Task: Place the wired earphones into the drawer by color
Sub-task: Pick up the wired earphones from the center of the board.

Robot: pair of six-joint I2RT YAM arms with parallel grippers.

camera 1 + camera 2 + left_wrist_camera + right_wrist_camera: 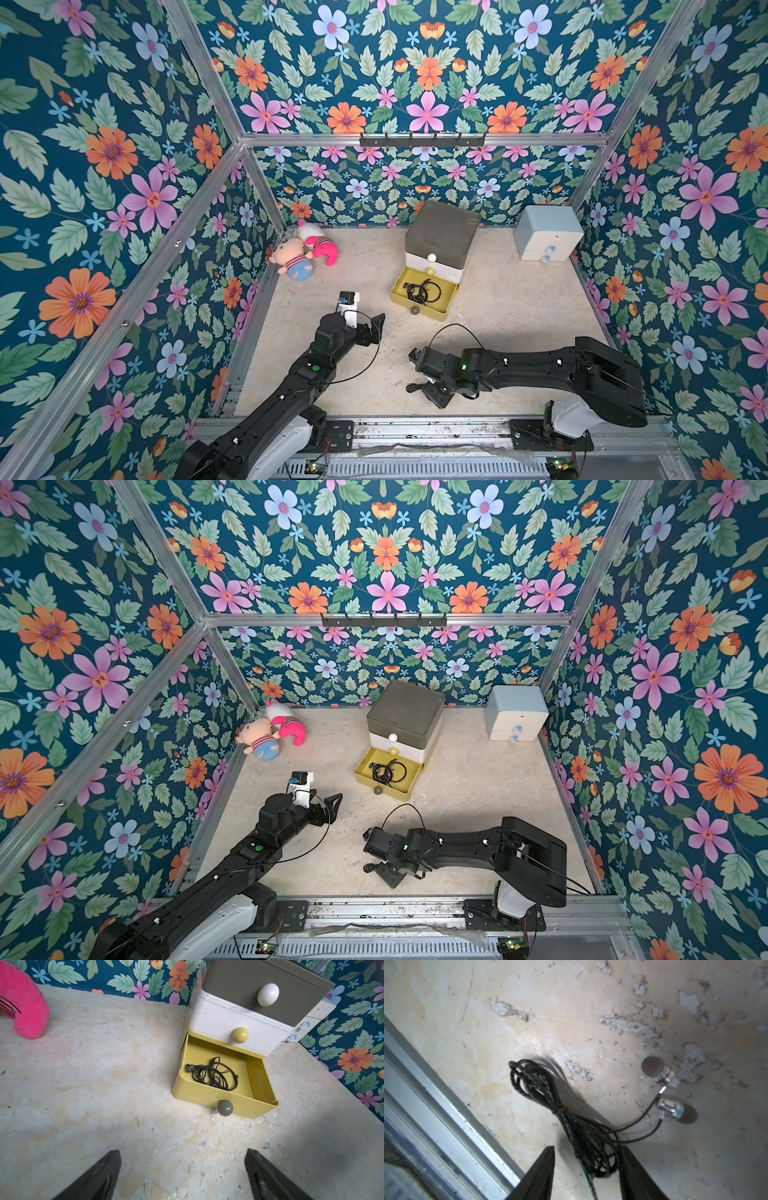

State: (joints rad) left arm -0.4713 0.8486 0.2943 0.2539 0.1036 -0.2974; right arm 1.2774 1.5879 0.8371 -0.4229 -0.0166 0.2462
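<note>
While our left end effector (182, 1153) hangs wide open, our right end effector (587, 1148) straddles, jaws apart, a black earphone bundle (542, 1088) on the table (571, 1012); more black earphones (212, 1074) lie in the open yellow drawer (199, 1095).

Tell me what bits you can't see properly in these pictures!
- Grey tier and white tier: shut, so insides hidden in every view.
- Black earphones in the yellow drawer: tangled; bundles can't be counted in any view.
- Black earphone bundle on the table: in both top views, mostly hidden under the right end effector.
- Left end effector: fingers cut off by the left wrist view's edge.
</note>
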